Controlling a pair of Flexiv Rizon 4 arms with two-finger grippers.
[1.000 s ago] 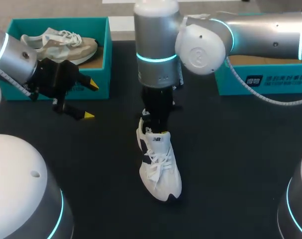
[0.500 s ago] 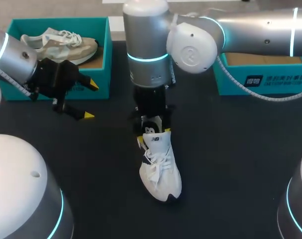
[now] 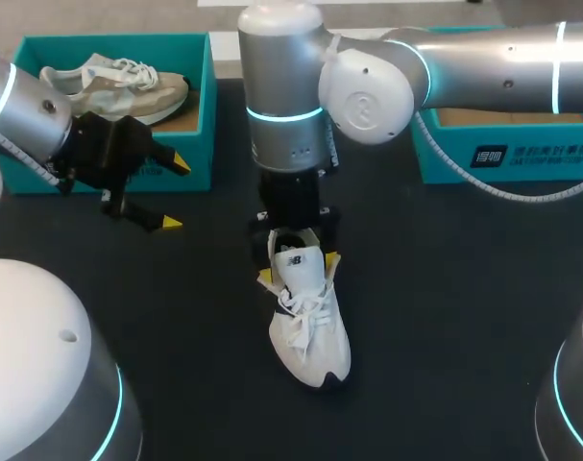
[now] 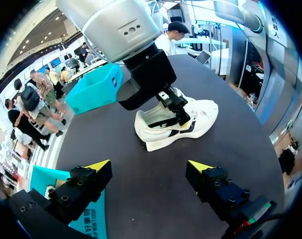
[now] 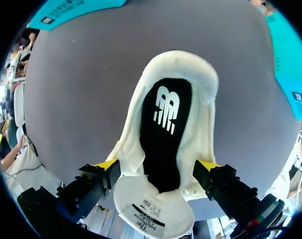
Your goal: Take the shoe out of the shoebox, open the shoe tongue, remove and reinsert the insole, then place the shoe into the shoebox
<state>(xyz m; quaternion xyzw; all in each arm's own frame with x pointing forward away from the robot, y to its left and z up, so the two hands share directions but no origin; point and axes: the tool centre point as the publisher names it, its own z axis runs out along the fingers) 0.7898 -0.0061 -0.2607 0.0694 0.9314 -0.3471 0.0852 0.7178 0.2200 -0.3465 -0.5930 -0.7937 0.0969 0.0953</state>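
Straddling the unboxed shoe (image 3: 310, 336) with spread fingers of the right gripper (image 3: 298, 269), insole (image 5: 163, 129) seated between them. Seemingly past opening the tongue (image 5: 153, 209); insole work and reboxing remaining.

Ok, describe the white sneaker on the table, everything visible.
The white sneaker stands upright on the black table, toe toward the robot. White mesh-like upper, white laces, black insole with a white logo, dark side patches. Its tongue is pulled forward, the opening wide. The right gripper straddles its collar from above; nothing else touches it.
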